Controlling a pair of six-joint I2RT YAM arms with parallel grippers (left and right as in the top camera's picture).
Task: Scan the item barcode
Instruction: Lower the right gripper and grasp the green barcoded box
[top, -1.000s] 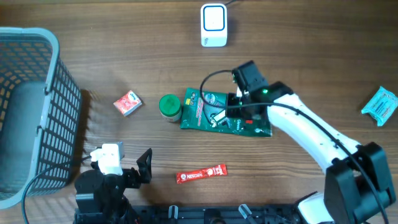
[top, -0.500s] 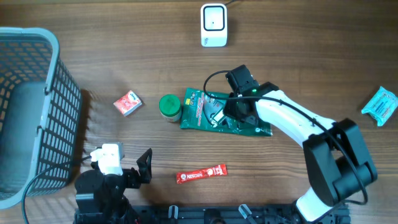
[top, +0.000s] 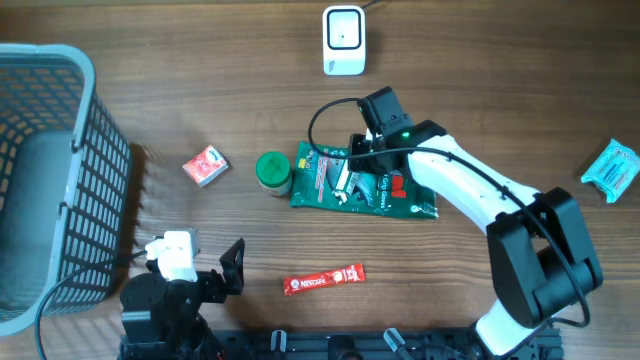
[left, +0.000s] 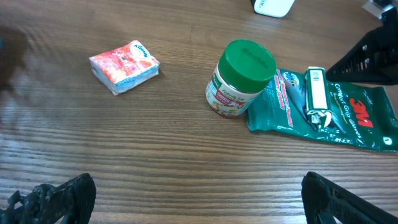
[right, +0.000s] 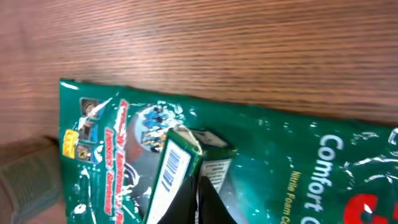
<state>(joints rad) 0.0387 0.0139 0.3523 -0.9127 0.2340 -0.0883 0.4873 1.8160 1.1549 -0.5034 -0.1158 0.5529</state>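
**Surface.** A brown wood-grain table (top: 200, 60) fills all three views to the edges; the grain runs left to right in the overhead view.

**Large items.** A grey plastic mesh basket (top: 105, 200) stands at the table's left edge. The white right arm (top: 470, 190) reaches from the near right corner towards the table's centre, with a black cable looped above its wrist.

**Task item.** A green packet (top: 312, 185) lies flat near the centre, printed with a red band and the words "Comfort Grip". A small green-and-white box with a barcode lies on top of it. The white scanner (top: 343, 40) sits at the far edge, well apart from the packet.

**Grippers.** The right gripper (right: 199, 186) is closed, its dark fingertips pressed together to a point above the packet just beside the box. The left gripper (left: 196, 186) hovers over bare wood at the near left, holding nothing, with its fingers spread to the two lower corners of its wrist view.

**Small items.**
- A jar (top: 272, 172) with a green lid stands upright, touching the packet's left edge.
- A red tissue pack (top: 205, 165) lies left of the jar.
- A red Nescafé stick (top: 323, 279) lies nearer the front edge.
- A blue pack (top: 611, 170) lies alone at the far right.
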